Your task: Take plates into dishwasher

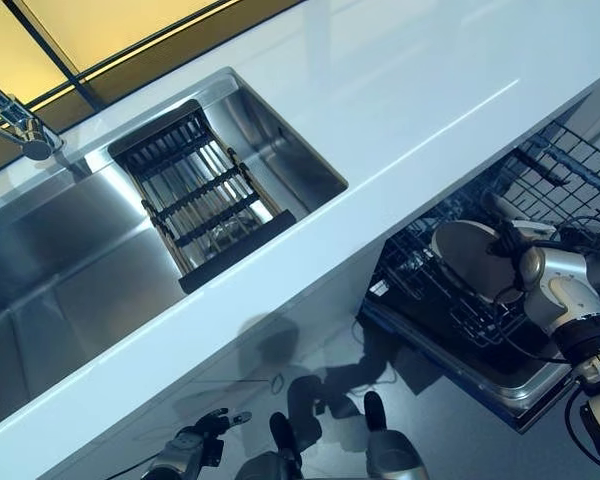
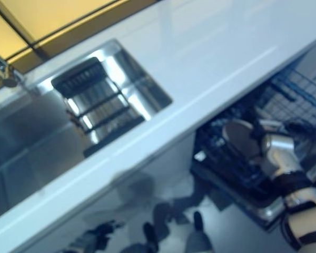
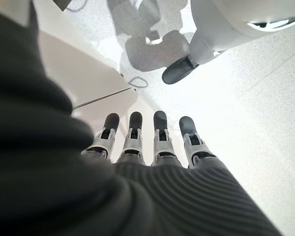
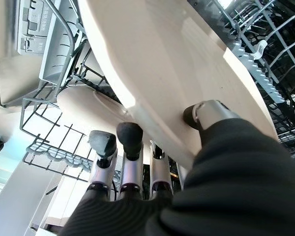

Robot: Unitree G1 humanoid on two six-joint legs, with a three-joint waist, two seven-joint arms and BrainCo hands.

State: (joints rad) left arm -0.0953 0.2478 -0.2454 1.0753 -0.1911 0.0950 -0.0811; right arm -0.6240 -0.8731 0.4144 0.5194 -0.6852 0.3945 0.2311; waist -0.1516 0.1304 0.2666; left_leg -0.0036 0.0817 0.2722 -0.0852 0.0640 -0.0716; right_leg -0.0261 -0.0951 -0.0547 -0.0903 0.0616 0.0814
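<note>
A round pale plate [image 1: 467, 254] stands on edge in the dishwasher's lower rack [image 1: 432, 306], under the counter at the right. My right hand [image 1: 509, 252] is shut on it: in the right wrist view the thumb [image 4: 205, 114] presses one face of the plate [image 4: 177, 64] and the fingers [image 4: 131, 140] lie on the other. A second pale plate [image 4: 86, 105] sits in the rack just behind. My left hand [image 1: 194, 444] hangs low at the lower left, fingers [image 3: 157, 140] straight, holding nothing.
The white countertop [image 1: 410, 90] runs across the view above the dishwasher. A steel sink [image 1: 70, 290] with a dark drying rack [image 1: 205, 195] and a faucet [image 1: 20, 125] lies at the left. Blue-grey rack wires [image 1: 570, 165] extend at the far right.
</note>
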